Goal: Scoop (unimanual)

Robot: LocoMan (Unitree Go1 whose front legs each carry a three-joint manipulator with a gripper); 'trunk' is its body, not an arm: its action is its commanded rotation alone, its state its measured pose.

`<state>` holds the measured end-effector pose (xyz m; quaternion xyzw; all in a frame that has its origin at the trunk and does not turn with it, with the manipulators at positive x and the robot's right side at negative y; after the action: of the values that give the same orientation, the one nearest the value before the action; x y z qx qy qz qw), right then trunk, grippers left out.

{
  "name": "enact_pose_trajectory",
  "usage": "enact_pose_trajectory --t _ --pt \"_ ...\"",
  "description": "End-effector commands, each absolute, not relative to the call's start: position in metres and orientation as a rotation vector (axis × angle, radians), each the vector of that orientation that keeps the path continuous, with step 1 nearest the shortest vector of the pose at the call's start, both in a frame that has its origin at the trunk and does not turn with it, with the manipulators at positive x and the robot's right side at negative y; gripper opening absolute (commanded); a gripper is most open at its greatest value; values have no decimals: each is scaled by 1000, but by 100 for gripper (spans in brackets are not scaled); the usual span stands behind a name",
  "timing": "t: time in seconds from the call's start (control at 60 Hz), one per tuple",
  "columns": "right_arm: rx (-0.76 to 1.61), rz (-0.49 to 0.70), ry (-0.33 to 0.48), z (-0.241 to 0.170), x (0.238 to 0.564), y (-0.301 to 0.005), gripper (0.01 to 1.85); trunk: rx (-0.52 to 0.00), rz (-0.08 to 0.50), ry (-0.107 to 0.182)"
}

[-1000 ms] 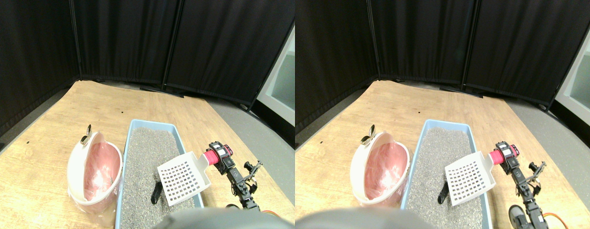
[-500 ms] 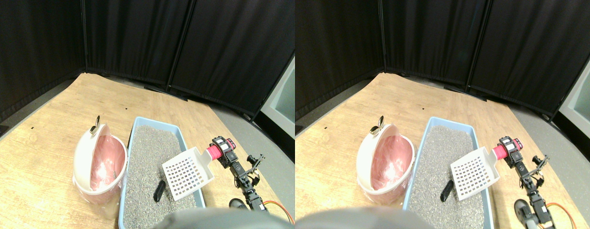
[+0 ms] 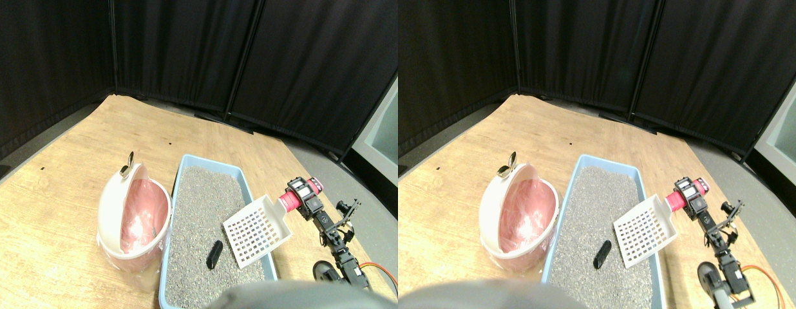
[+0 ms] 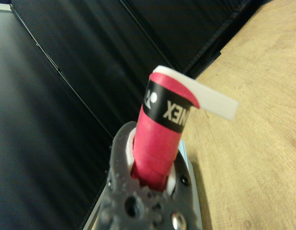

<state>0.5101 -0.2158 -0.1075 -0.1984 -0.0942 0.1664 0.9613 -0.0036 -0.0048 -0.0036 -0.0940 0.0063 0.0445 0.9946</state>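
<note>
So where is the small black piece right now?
Stereo pair view: the black piece lies on the grey litter in the blue tray, just left of the white slotted scoop, right of the pink bin.

A white scoop (image 3: 255, 230) with a square-hole grid and a pink-wrapped, black-banded handle (image 3: 287, 202) is showing over the light blue tray (image 3: 242, 177) of speckled grey litter (image 3: 198, 212), beside a white bin (image 3: 133, 225) lined pink, on the wood-grain desk (image 3: 63, 193).

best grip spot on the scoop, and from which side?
The red wrapped handle, approached from the right, outside the litter tray. It is round, juts past the tray's right rim, and keeps the right gripper clear of the slotted blade.
</note>
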Motion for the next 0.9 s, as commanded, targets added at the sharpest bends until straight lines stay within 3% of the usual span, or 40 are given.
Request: enact_pose_trajectory --t 0.017,0.233,0.5,0.9 --pt "-400 336 -221 -100 508 -209 6 -212 105 32" --pt "-485 385 -249 -97 511 -207 6 -216 111 38" --pt "-576 477 -233 -97 502 -196 6 -224 108 51" --pt "-629 509 -186 -99 499 -178 6 -233 111 53"
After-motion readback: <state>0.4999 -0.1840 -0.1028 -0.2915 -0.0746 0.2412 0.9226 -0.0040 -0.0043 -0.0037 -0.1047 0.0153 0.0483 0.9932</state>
